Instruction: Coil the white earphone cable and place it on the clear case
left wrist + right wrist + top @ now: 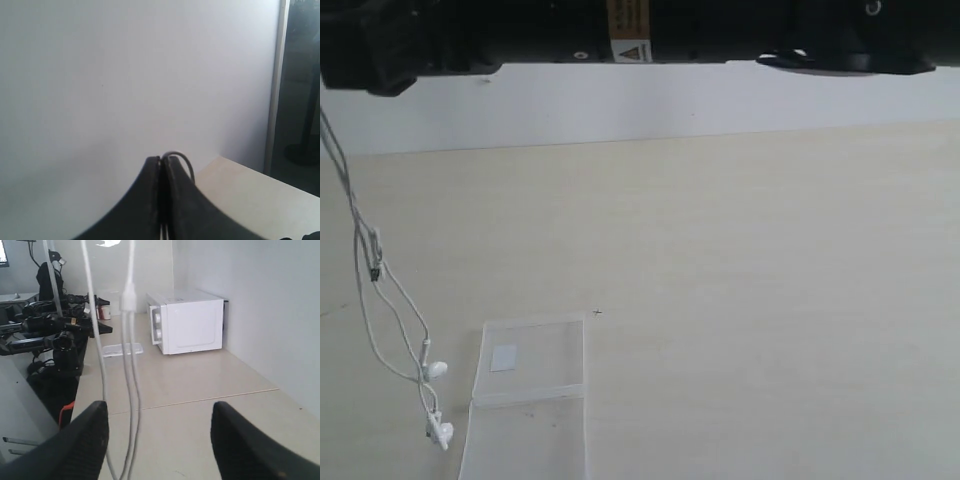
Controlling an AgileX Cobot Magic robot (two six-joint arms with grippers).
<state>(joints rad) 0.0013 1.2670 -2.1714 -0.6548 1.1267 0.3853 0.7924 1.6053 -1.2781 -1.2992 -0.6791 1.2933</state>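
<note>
The white earphone cable (365, 290) hangs from the top left over the table, and its two earbuds (437, 370) dangle left of the clear case (555, 350). The case lies flat and open, with a whitish square patch in its far half. My left gripper (164, 159) is shut on the cable, and a small loop of cable (182, 159) pokes out past its tips. My right gripper (160, 407) is open. Cable strands (131, 365) with a small inline piece hang in front of it, near one finger (87, 440), touching neither. Neither gripper's jaws show in the exterior view.
In the right wrist view a white microwave (190, 322) stands on the table by the wall, with a flat clear thing (122, 349) beside it. Dark arms and gear (55, 335) stand beyond the table edge. A white wall (650, 100) runs behind the table.
</note>
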